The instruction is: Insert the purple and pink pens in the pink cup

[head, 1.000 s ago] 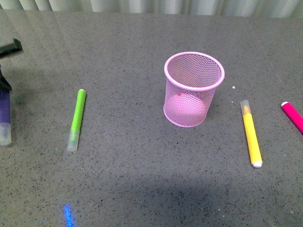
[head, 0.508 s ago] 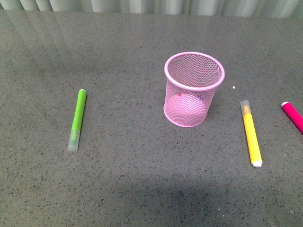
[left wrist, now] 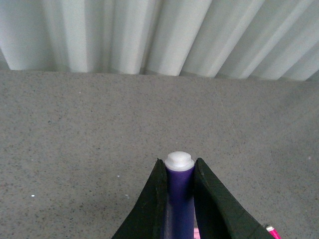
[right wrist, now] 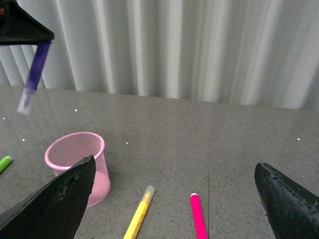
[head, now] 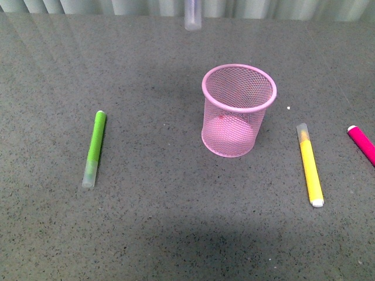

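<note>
On the left of the grey speckled desk [head: 152, 222] lies a lime-green marker [head: 94, 149], its white end far and its clear cap near. It is well apart from everything else.

Further right, the left fingers [left wrist: 149, 209] are clamped on the purple pen [left wrist: 179, 199], one on each side of the barrel just below its white end plug. The pen hangs in the air, slightly tilted, with its translucent cap pointing down. It is above the desk, a little left of the pink mesh cup [head: 238, 111] and beyond it. In the front view only the cap tip shows, at the top edge.

The cup stands upright near the middle of the desk with no pen in it.

To its right lies a yellow marker [head: 309, 165], clear cap far and white end near. The magenta-pink pen [head: 362, 143] lies further right, cut off by the front view's edge. The right fingers [right wrist: 57, 199] are spread wide apart, holding nothing, above the near side of the desk.
</note>
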